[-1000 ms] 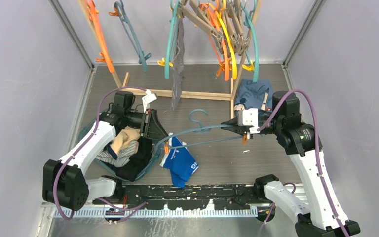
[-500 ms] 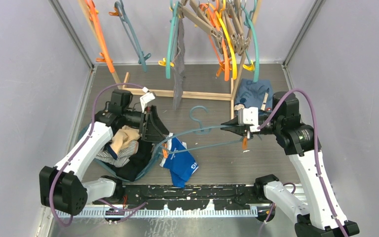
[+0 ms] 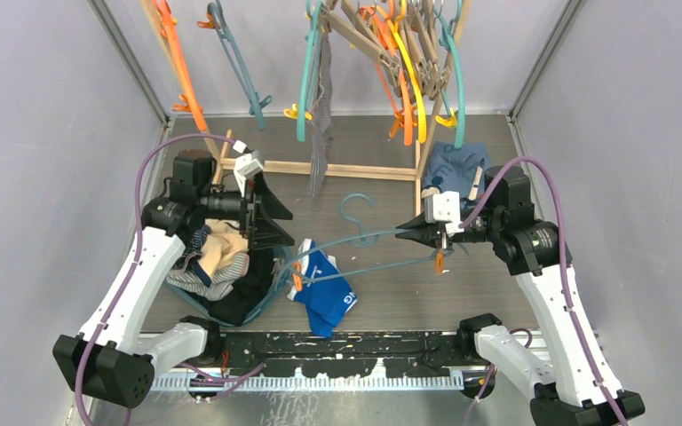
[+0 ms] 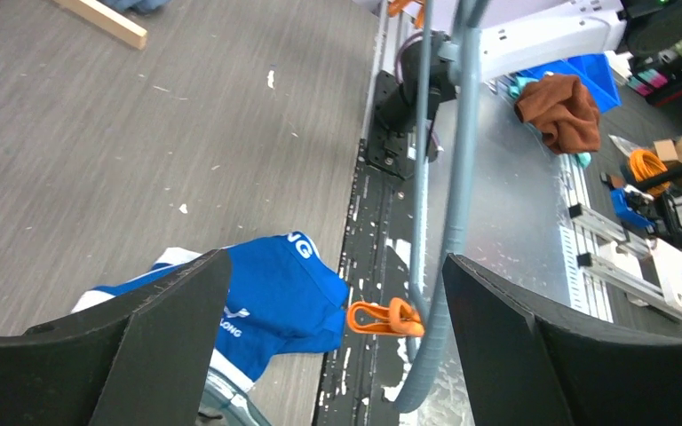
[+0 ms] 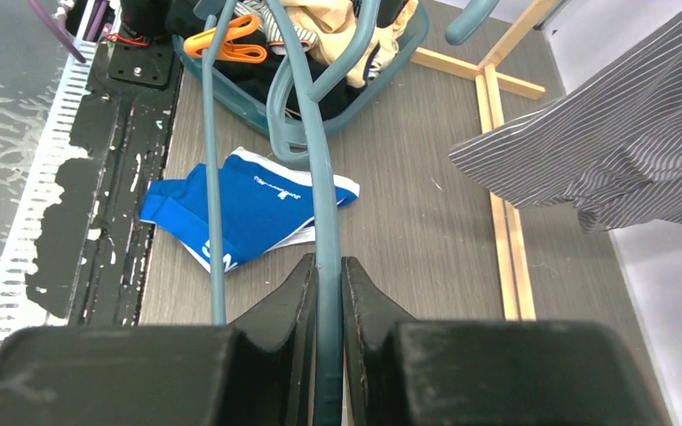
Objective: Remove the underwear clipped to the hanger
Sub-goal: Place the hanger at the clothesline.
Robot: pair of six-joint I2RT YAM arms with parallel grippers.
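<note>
Our right gripper [image 3: 406, 232] clamps the hanger [image 3: 364, 236]; the left gripper [image 3: 275, 216] gapes wide, empty. We should hold the hanger steady and leave the underwear [image 3: 327, 293] lying below it.

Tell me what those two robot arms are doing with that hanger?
The right gripper is pinched shut on the teal hanger, holding it up off the table. The left gripper is wide open and empty, by the basket. The blue underwear lies on the table beside the basket, and it looks free of the orange clip at the hanger's end.
</note>
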